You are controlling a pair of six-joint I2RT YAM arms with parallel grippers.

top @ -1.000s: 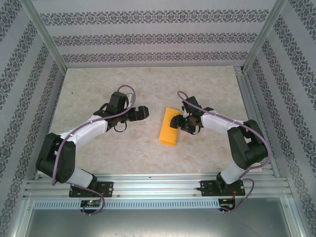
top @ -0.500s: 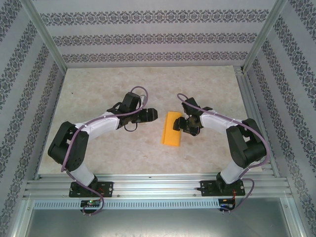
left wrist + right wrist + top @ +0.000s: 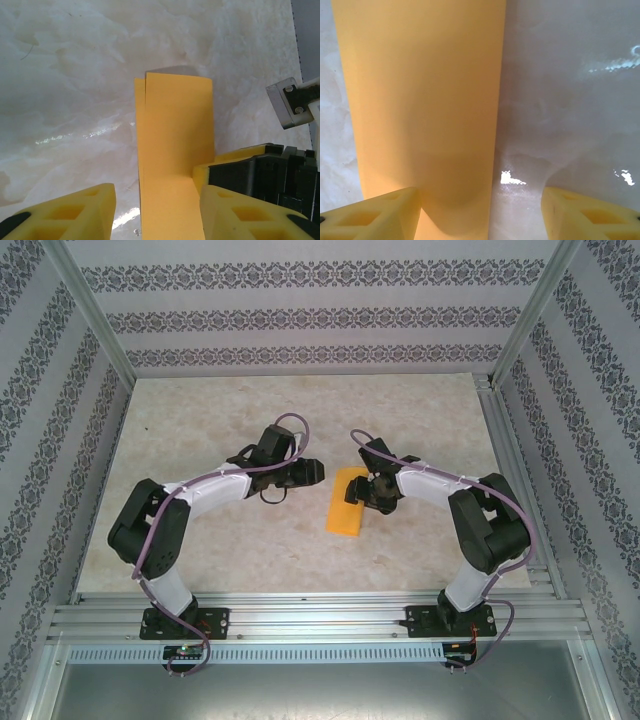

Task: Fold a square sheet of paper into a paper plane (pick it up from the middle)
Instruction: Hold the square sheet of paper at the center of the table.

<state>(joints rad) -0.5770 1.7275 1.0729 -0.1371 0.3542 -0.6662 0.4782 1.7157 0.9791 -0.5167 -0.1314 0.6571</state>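
Sheet of thin orange-yellow paper, folded into a narrow rectangle, lies flat mid-table on the pale marbled tabletop. The left gripper hangs just beside its far-left corner, fingers spread apart. The right gripper sits at its right edge, fingers also wide apart, with one fingertip over the paper.

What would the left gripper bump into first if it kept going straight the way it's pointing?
Most likely the folded orange-yellow paper, which lies straight ahead between the open fingers of the left gripper. The right gripper sits just beside that line. How high the fingers ride above the paper is unclear.
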